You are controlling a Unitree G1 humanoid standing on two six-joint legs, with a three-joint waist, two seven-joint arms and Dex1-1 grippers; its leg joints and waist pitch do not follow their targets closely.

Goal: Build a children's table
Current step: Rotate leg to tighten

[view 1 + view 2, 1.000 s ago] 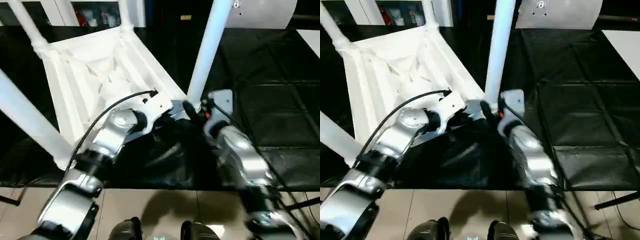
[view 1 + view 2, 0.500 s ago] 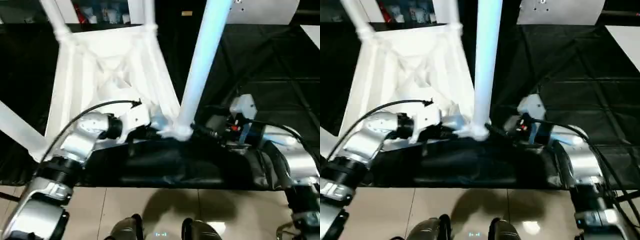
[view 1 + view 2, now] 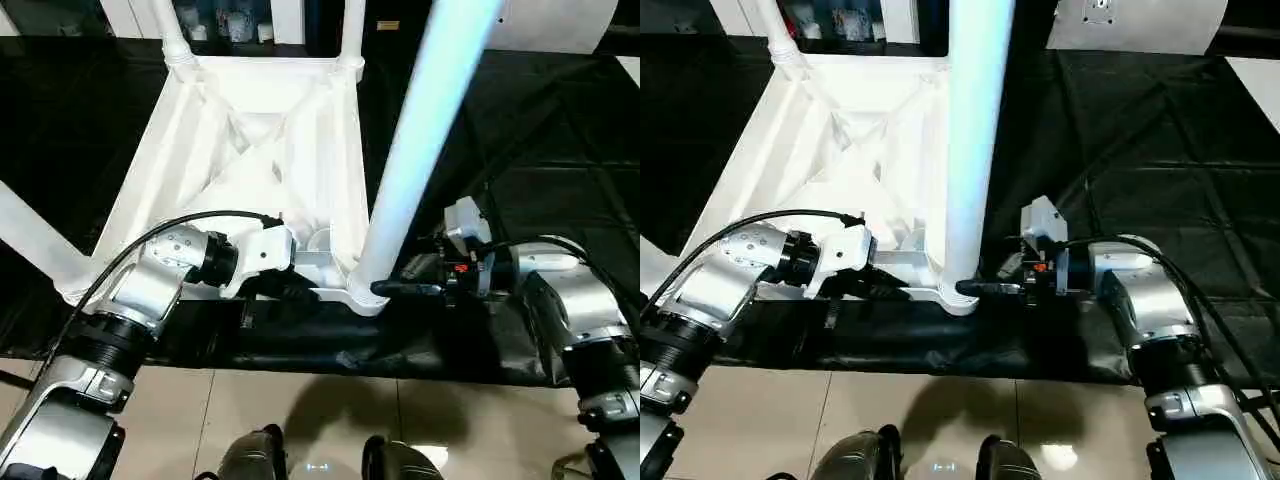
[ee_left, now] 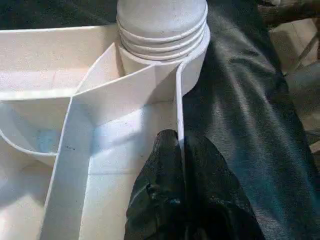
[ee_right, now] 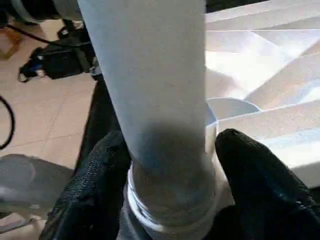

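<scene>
The children's table [image 3: 250,150] lies upside down on a black cloth [image 3: 560,150]. The left gripper [image 4: 177,150] is pinched tight on its thin rim wall beside the near corner socket. The right gripper [image 5: 167,150] straddles the leg [image 3: 970,150] standing in that socket, one finger on each side.

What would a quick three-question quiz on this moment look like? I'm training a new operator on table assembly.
1. True or false: the table top lies with its ribbed underside up.
2. What do the left gripper's fingers pinch? A) a leg B) the top's thin edge wall C) the black cloth
3. Which part stands between the right gripper's fingers?

Key: 1. True. 2. B. 3. The near-corner leg, just above its socket; contact cannot be told.
</scene>
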